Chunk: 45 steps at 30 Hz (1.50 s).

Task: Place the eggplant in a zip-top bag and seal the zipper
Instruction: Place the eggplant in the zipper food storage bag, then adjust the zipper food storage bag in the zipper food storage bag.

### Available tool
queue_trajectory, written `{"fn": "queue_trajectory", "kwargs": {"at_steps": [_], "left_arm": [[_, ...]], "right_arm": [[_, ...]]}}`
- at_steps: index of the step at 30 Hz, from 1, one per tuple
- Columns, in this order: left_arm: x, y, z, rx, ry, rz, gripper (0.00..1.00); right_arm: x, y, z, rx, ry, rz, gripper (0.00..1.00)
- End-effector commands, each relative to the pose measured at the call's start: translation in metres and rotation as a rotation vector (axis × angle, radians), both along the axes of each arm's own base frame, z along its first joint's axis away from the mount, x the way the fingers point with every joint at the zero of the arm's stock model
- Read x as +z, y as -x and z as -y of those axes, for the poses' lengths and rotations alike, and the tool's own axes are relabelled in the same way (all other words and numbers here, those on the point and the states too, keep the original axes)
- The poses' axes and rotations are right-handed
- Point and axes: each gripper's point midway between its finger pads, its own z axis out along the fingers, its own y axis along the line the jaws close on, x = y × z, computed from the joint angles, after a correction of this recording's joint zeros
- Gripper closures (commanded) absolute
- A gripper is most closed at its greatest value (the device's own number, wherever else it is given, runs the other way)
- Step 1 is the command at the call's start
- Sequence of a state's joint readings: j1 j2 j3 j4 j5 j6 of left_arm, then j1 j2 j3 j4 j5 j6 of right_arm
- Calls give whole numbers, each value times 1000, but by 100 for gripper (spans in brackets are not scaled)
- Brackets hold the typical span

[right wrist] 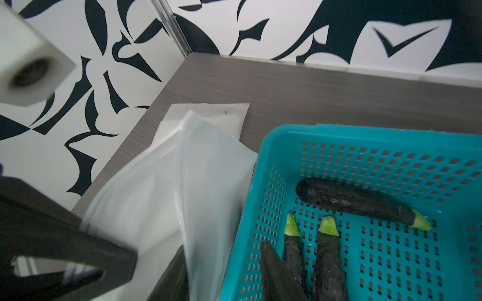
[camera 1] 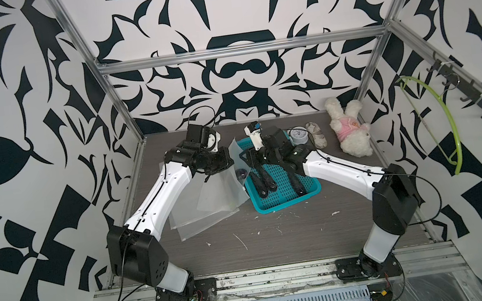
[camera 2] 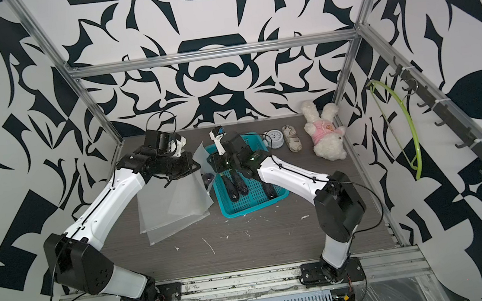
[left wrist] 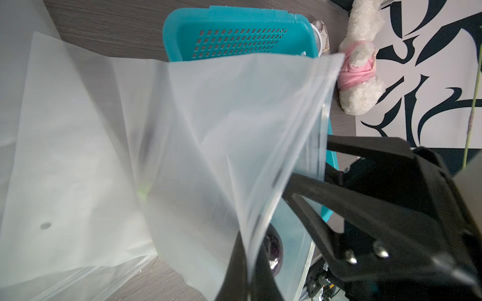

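The clear zip-top bag [left wrist: 234, 125] stands lifted by its mouth beside the teal basket [camera 1: 288, 205]. My left gripper [left wrist: 249, 260] is shut on one lip of the bag, seen in a top view at the left gripper [camera 1: 230, 162]. A dark purple eggplant [left wrist: 273, 250] lies inside the bag, and its end shows in both top views as the eggplant [camera 1: 241, 175] [camera 2: 207, 179]. My right gripper [right wrist: 223, 243] stands open with the bag's other lip [right wrist: 203, 260] between its fingers. One finger [right wrist: 276, 273] reaches into the basket.
Three more eggplants [right wrist: 357, 203] lie in the basket [right wrist: 391, 146]. Spare flat bags [camera 1: 198, 217] are spread under the left arm. A round clock [camera 1: 299, 135], a cloth bundle [camera 1: 316, 135] and a plush toy [camera 1: 349, 130] sit at the back right. A green hanger [camera 1: 449, 130] hangs on the right wall.
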<state>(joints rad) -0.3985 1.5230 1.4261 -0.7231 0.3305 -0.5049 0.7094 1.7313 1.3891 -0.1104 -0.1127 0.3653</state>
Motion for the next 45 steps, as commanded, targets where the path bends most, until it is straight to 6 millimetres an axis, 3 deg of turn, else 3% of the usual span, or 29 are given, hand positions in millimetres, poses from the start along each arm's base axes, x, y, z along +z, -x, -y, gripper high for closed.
{"fn": "queue_trajectory", "kwargs": {"at_steps": [1, 3, 10, 18, 23, 30, 33, 36, 45], "left_arm": [[-1, 6, -2, -15, -3, -1, 100], [-3, 5, -2, -16, -5, -5, 100], [-8, 1, -3, -26, -33, 9, 98], [-8, -3, -9, -32, -72, 63, 62], [7, 1, -7, -38, -13, 165, 40], [22, 29, -13, -84, 53, 343, 33], [24, 39, -14, -108, 68, 414, 22], [30, 46, -9, -136, 102, 509, 19], [-5, 51, 22, -211, -85, 549, 23]], "right_arm": [[26, 0, -9, 11, -78, 0, 67], [25, 0, -8, -4, -90, -21, 80], [24, -4, -1, -100, -103, -105, 100], [19, -15, 24, -297, -29, -186, 100], [12, -19, 26, -366, -59, -231, 100], [1, -24, 33, -471, -64, -296, 100], [-2, -27, 36, -501, -68, -312, 100], [-6, -28, 37, -523, -85, -345, 100], [-14, -32, 39, -533, -143, -406, 100]]}}
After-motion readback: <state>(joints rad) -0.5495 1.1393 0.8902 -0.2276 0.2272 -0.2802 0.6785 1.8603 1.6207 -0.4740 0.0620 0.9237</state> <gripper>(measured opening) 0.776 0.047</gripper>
